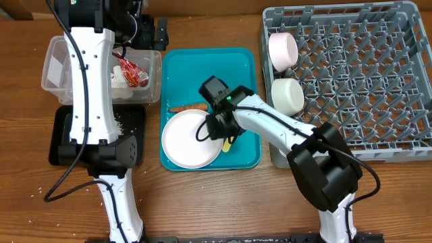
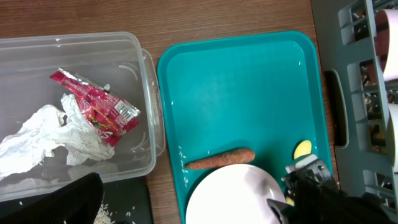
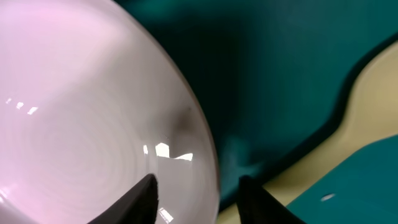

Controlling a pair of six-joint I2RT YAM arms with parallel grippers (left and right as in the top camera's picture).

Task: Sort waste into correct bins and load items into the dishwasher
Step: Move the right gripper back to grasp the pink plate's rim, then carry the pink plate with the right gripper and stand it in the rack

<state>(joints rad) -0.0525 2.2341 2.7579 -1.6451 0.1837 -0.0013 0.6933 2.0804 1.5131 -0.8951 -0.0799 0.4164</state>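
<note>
Wooden table, with a teal tray [image 1: 202, 67] at centre, a rack [image 1: 341, 9] to its right, and a tub [image 1: 54, 67] and black tray [image 1: 61, 135] to its left. The plate [image 1: 189, 142] lay flat on the teal tray. The carrot [image 1: 187, 107] lay at its far edge and the spoon [image 1: 228, 144] just beside its right edge. The rack held a pink bowl [image 1: 283, 48] and a white one [image 1: 287, 96]. The wrapper [image 1: 131, 71] and paper [image 2: 43, 137] were in the tub, and rice [image 1: 128, 121] was scattered over the black tray.

The right gripper [image 3: 196, 193] was at the plate's right rim with its fingers apart. One tip was over the plate, the other outside it above the tray, and nothing was clamped. The left arm [image 1: 88, 88] stood over the tub; its fingers were open.

Risks, as judged:
- The plate lay flush on the tray. The outer finger might fail to get under the rim and would then close on the glossy edge alone, letting the plate slide out.
- Held at one edge, the plate could swing down on lifting and drop.
- The spoon lay close to the outer finger. It might be pinched with the rim or knocked aside.
- The carrot was close to the plate, and lifting the plate could drag or roll it.
- The plate could catch on the rack's pegs if it came in tilted.
</note>
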